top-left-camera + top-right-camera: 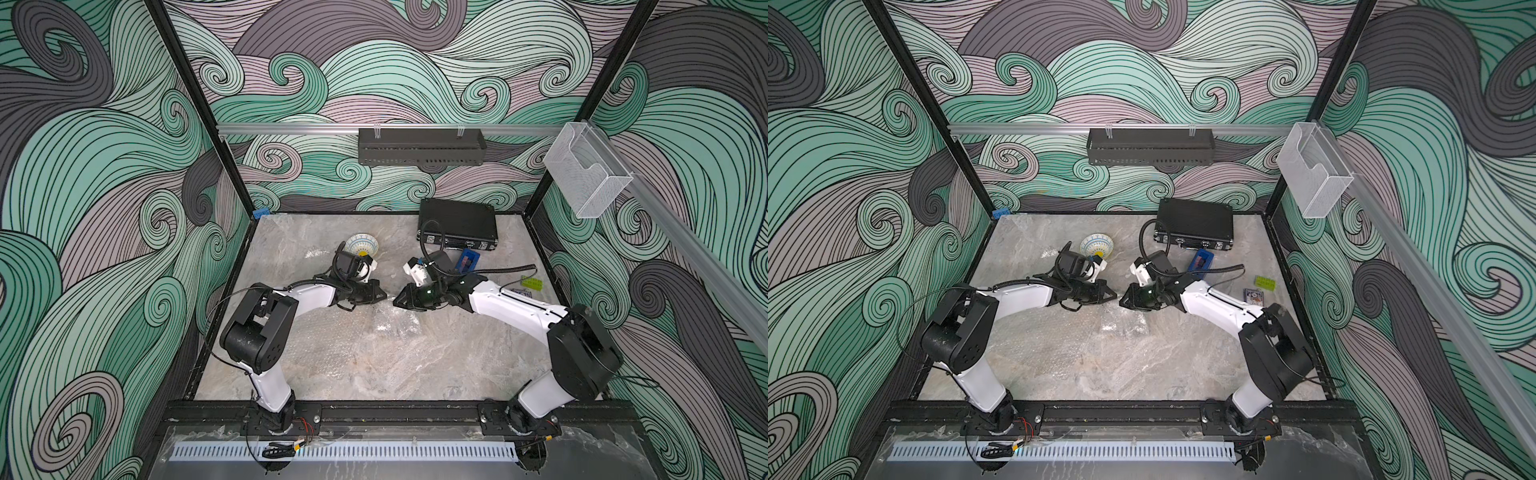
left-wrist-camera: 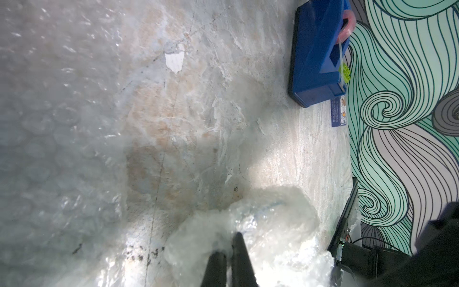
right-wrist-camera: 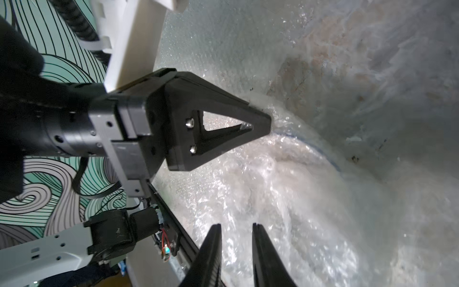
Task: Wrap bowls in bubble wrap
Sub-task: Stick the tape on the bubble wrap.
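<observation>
A pale bowl (image 1: 362, 245) (image 1: 1097, 245) with a teal-yellow rim and yellow centre stands bare at the back of the table, behind my left wrist. A clear bubble wrap sheet (image 1: 353, 345) (image 1: 1067, 345) is spread over the table's middle. It is bunched into a mound (image 1: 395, 324) over a second bowl, whose blue rim (image 3: 323, 154) (image 2: 273, 206) shows through. My left gripper (image 1: 380, 296) (image 2: 229, 244) (image 3: 267, 124) is shut, pinching bubble wrap at the mound's edge. Facing it, my right gripper (image 1: 397, 301) (image 3: 237, 225) hovers open above the bunched wrap, holding nothing.
A black case (image 1: 457, 224) lies at the back right with a blue box (image 1: 469, 262) (image 2: 315, 54) in front of it. A green block (image 1: 532, 284) and a small card pack (image 1: 521, 292) lie by the right wall. A black basket (image 1: 419, 145) hangs on the back rail.
</observation>
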`<state>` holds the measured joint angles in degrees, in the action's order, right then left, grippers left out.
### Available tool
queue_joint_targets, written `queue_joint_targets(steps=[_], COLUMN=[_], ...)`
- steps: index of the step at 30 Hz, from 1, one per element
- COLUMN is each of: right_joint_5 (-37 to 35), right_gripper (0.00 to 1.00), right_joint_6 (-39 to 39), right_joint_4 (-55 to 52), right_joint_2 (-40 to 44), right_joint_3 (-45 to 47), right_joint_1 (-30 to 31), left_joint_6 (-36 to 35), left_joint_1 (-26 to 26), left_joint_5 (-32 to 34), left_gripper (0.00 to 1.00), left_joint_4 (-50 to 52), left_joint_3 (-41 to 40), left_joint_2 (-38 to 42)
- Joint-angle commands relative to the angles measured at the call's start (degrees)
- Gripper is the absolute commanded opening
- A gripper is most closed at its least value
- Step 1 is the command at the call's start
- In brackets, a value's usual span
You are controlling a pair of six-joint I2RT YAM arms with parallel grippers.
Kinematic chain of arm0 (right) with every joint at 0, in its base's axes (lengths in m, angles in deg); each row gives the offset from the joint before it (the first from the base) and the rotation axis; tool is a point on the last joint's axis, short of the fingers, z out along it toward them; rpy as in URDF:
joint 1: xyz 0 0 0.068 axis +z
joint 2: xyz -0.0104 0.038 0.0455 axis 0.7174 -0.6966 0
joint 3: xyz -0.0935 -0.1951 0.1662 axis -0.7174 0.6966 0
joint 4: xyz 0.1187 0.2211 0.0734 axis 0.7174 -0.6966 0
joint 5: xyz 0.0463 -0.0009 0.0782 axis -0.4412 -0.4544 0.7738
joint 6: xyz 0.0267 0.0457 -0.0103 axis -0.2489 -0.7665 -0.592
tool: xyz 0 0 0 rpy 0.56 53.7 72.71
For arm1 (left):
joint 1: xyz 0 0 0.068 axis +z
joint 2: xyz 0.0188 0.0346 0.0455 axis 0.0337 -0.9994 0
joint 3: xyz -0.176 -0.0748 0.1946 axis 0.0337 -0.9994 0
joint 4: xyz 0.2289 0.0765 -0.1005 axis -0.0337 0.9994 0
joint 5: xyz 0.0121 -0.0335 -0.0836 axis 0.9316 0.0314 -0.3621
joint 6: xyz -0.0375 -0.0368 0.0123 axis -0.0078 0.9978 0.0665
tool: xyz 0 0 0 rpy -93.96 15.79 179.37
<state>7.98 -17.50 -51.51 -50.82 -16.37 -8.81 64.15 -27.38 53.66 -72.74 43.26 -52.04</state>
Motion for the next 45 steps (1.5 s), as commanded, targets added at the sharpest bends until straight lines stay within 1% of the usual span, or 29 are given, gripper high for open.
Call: queue_joint_targets(steps=[1,3,10,15,17,20,22,27,30,36,42,45], right_joint_5=[-1.7,-1.2,-0.7,2.9,2.8,2.4,2.4,-0.6,-3.0,-3.6,-2.6,-2.6], right_gripper=[0.19,0.19,0.18,0.11,0.06,0.03,0.02,0.0,0.0,0.0,0.0,0.04], right_joint_6=[1.9,2.1,1.7,-0.4,-0.6,-0.6,-0.3,0.1,0.3,1.0,1.6,2.4], right_joint_4=[-4.5,-6.6,-4.1,0.9,1.9,2.2,2.4,3.3,4.9,5.4,4.2,3.6], right_joint_2=[2.5,2.4,-0.8,-7.2,-9.1,-11.6,-13.1,-16.4,-16.7,-15.3,-11.4,-7.4], right_joint_3=[-2.4,-3.8,-6.1,-6.7,-6.2,-5.0,-4.3,-3.1,-2.5,-2.3,-2.0,-0.8], right_joint_1=[0.1,0.2,0.2,0.4,0.4,0.5,0.6,0.6,0.8,0.7,0.7,0.6], left_joint_6=[0.2,0.1,-0.2,-0.2,-0.3,-0.3,-0.4,0.0,0.1,0.6,0.8,0.7], left_joint_1=[0.4,0.4,0.4,0.4,0.4,0.4,0.4,0.4,0.4,0.3,0.3,0.3], left_joint_5=[0.9,1.0,1.0,1.0,1.0,1.1,1.1,0.7,0.5,0.3,0.3,0.7], left_gripper=[0.0,0.0,0.0,0.0,0.0,0.0,0.0,0.0,0.0,0.0,0.0,0.0], left_joint_4=[-0.6,-0.3,0.1,0.0,0.1,0.3,0.4,-0.2,-0.3,-1.0,-0.8,-0.4], left_joint_3=[0.1,0.1,0.0,-0.1,-0.2,-0.2,-0.2,-0.4,-0.4,-1.2,-1.2,-1.3], left_joint_2=[1.4,1.4,1.9,1.9,2.0,2.2,2.3,2.1,2.2,2.6,3.3,3.9])
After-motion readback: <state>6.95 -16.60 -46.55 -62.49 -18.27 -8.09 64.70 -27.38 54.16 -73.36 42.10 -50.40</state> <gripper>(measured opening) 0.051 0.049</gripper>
